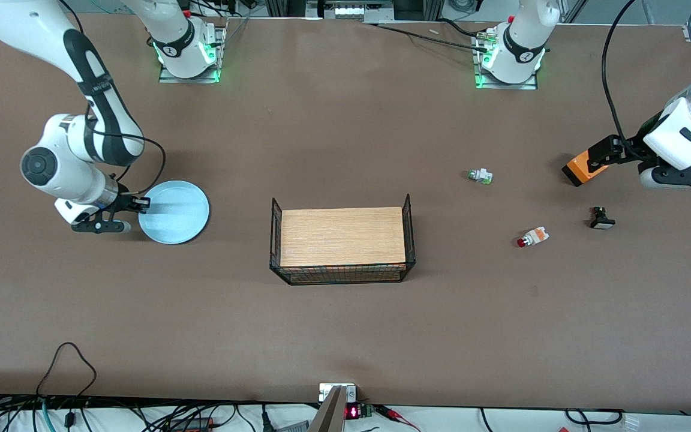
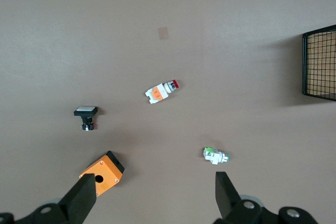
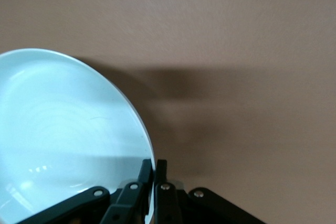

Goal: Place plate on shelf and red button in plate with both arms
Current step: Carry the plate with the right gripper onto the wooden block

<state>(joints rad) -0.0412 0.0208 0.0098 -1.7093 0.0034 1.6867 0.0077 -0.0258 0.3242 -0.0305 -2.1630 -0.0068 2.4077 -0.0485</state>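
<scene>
- Wire basket (image 1: 342,247) with a wooden board lying in it sits mid-desk, the item nearest the front camera. Likely the drop-off for both task things, given it lies between the two arms.
- Red button (image 1: 532,237) lies on its side on the desk (image 1: 345,336) toward the left arm's end, well apart from the basket. Untouched; nothing near it.
- Black button (image 1: 601,219) lies just beside it, further toward the left arm's end and slightly farther from the camera. A distractor.
- Plate (image 1: 174,212) is toward the right arm's end of the desk, about level with the basket.
- Right end effector (image 1: 135,205) is at the plate's rim on the side away from the basket. The right wrist view shows its fingers (image 3: 160,174) pinched nearly together on the thin rim, one inside, one outside. An edge pinch makes sense: the plate is too wide and shallow to span. Cannot tell whether the plate is lifted or flat on the desk.
- Green-capped button (image 1: 480,176) lies farther from the camera than the red one. Also a distractor.
- Orange box (image 1: 584,167) sits farthest back among the small things, at the left arm's end.
- Left end effector (image 2: 152,195) hangs up over the desk near the orange box, fingers spread wide, holding nothing. The height keeps all the buttons in its wrist view, which suits picking out the red one before descending.
</scene>
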